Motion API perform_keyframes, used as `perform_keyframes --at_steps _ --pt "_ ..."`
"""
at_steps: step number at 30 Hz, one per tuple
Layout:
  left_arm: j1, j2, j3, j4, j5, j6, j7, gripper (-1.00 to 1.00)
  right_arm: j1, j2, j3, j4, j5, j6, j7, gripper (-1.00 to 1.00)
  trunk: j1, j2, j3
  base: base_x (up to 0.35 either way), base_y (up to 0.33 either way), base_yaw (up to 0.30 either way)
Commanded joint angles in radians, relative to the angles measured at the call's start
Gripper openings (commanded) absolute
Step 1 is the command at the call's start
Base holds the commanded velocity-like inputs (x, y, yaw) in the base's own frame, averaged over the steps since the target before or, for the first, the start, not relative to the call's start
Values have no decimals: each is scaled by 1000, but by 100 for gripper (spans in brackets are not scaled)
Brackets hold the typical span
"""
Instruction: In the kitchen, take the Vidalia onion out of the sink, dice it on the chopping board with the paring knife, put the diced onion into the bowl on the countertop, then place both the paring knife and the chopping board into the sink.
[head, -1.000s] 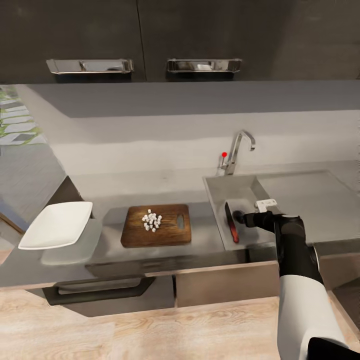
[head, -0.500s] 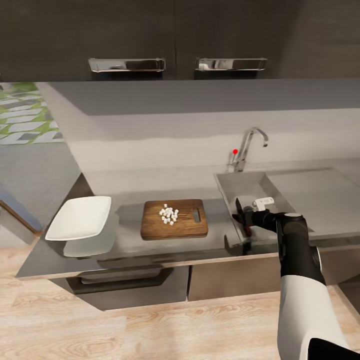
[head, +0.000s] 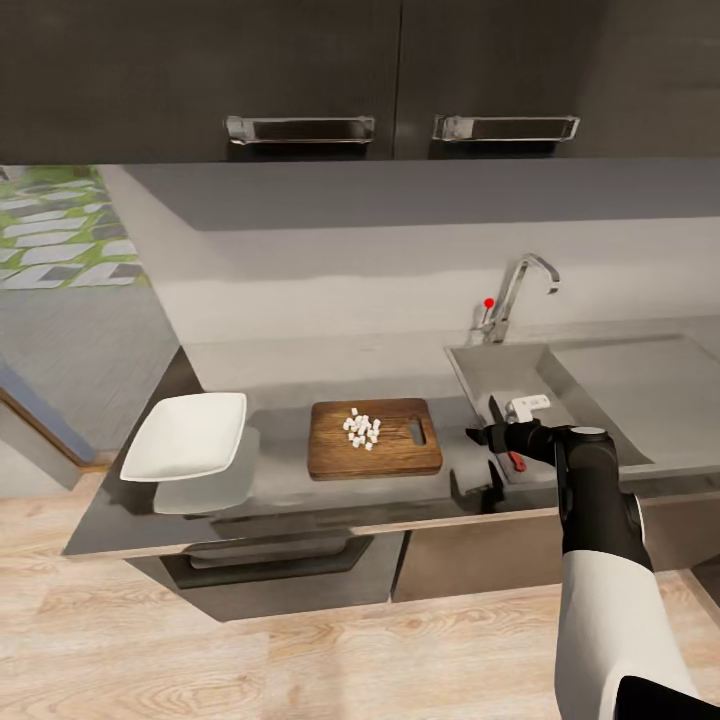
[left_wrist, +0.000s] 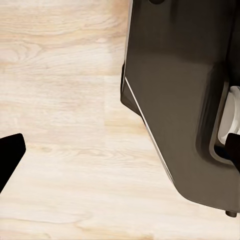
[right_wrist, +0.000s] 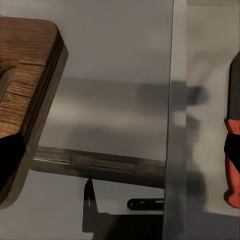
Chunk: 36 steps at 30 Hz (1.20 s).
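Kitchen countertop (head: 280, 385): right gripper (head: 484, 437) is spread wide, nothing held; diced onion (head: 362, 429) could get spilled if chopping board (head: 374, 438) is tilted.

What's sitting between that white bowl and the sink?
In the head view, the chopping board with diced onion lies between the bowl and sink.

right hand (head: 487, 432) off paring knife (head: 508, 447)
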Motion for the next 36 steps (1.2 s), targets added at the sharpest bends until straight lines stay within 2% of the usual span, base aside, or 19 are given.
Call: perform_keyframes --at_steps 1,14,36 --pt "1 0 -2 -2 6 -1 0 100 -1 1 -3 -1 10 1 10 100 1 -2 -2 0 34 0" --pt "1 0 -2 -2 5 -1 0 100 -1 3 -3 -1 10 1 10 100 1 -2 -2 109 89 0" --pt "1 0 -2 -1 6 -1 0 100 -1 4 -2 0 10 1 9 100 1 -2 -2 4 56 0"
